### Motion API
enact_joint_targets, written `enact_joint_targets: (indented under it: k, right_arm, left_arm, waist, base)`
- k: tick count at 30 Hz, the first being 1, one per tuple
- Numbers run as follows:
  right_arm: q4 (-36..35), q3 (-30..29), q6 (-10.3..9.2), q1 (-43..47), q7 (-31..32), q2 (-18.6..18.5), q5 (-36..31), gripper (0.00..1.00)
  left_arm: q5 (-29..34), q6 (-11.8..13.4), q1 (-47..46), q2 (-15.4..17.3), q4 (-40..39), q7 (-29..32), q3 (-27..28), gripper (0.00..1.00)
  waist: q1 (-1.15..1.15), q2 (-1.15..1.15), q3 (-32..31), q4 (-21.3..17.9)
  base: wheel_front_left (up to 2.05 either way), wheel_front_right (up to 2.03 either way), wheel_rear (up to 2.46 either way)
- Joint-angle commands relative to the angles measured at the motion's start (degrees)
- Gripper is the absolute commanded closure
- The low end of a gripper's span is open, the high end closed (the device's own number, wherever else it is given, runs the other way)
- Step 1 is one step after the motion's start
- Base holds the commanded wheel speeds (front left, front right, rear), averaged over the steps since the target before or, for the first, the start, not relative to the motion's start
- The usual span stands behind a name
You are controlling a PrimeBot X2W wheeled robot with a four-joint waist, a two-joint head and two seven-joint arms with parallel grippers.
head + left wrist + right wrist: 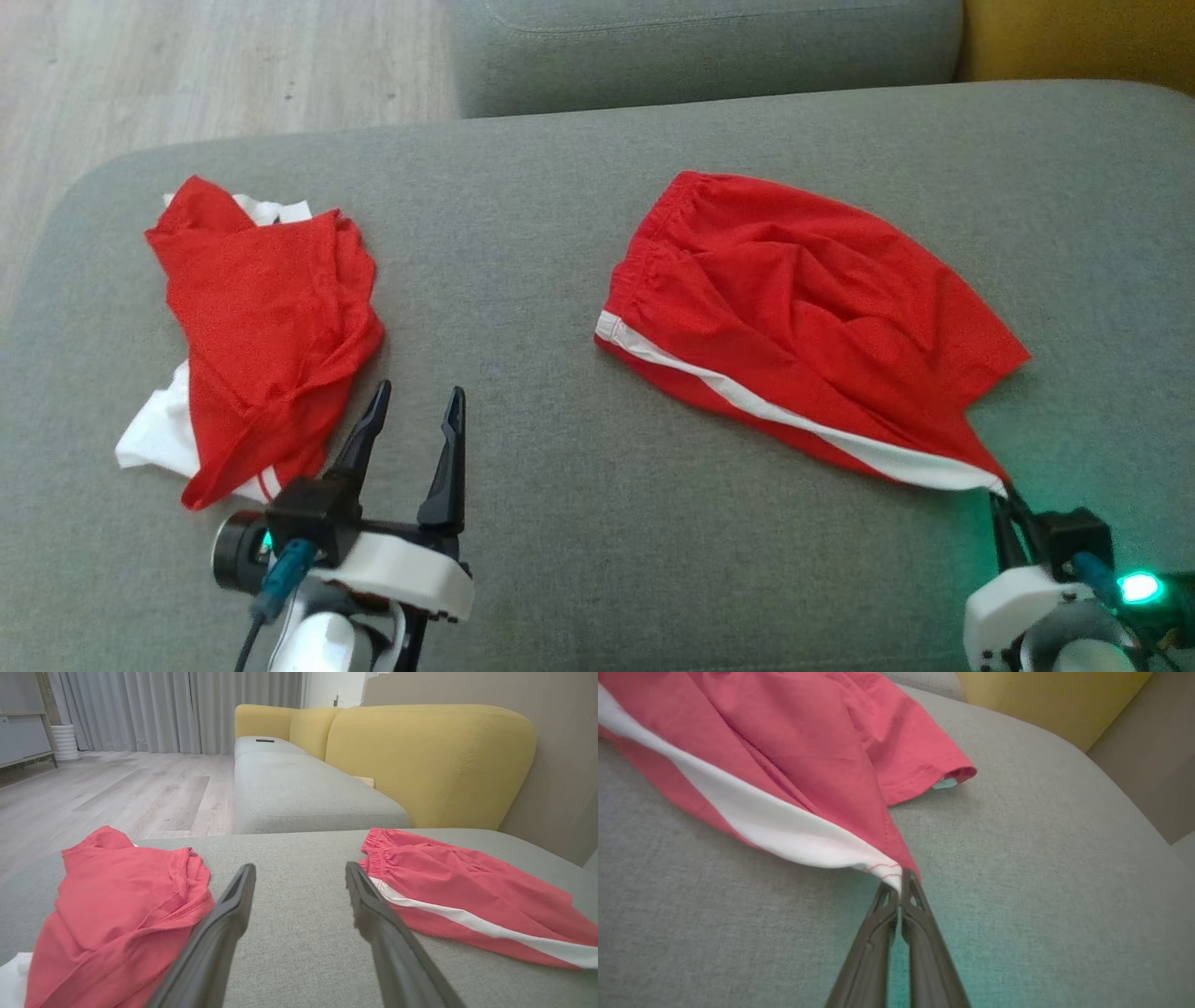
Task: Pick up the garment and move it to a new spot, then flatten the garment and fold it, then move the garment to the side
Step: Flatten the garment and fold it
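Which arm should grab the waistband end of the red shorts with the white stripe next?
Left. The left tool is open and free, nearer the waistband of the red white-striped shorts; the right tool is shut on their hem corner.

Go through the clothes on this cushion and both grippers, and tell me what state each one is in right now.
red shorts: lying wrinkled and unfolded, one hem corner pinched and pulled taut.
red and white shirt: crumpled in a heap.
left gripper: open, fingers apart, holding nothing.
right gripper: shut on the corner of the red shorts.
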Motion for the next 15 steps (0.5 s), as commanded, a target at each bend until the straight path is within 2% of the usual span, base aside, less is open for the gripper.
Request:
enact_joint_targets:
  k: [1,2,3,4,9,15]
  right_arm:
    - [-2.0,1.1,-0.05,-0.7,-0.1,-0.3,0.0,1.00]
    - [-2.6,1.0,-0.05,-0.6,0.0,-0.3,0.7,1.00]
    - [-3.3,1.1,-0.05,-0.6,-0.2,-0.3,1.7,0.86]
    - [-4.0,1.7,-0.05,-0.6,-0.5,-0.3,3.0,0.00]
    - [-7.9,5.9,-0.05,0.6,-1.2,-0.3,9.3,0.00]
    - [-17.2,11.4,-0.05,2.6,-2.5,-0.3,20.1,0.00]
  left_arm:
    - [-0.3,0.4,-2.2,-0.1,-1.7,-0.3,1.4,0.00]
    - [-0.3,0.3,-2.2,-0.1,-1.5,-0.3,1.4,0.00]
    - [-0.3,0.3,-2.3,-0.1,-1.4,-0.3,1.3,0.00]
    - [-0.3,0.2,-2.3,-0.1,-1.3,-0.3,1.2,0.00]
    - [0.0,0.2,-2.8,-0.1,-1.0,-0.3,1.5,0.00]
    - [0.6,-0.6,-4.5,-0.1,-1.3,-0.3,2.1,0.00]
  waist:
    - [0.00,0.00,0.1,-0.2]
    - [0.00,0.00,0.1,-0.5]
    - [0.00,0.00,0.1,-0.6]
    - [0.00,0.00,0.1,-0.9]
    - [0.00,0.00,-0.3,-1.8]
    - [0.00,0.00,0.0,-2.3]
  base:
    - [0.00,0.00,0.00]
    - [0.00,0.00,0.00]
    - [0.00,0.00,0.00]
    - [0.00,0.00,0.00]
    - [0.00,0.00,0.00]
    - [0.00,0.00,0.00]
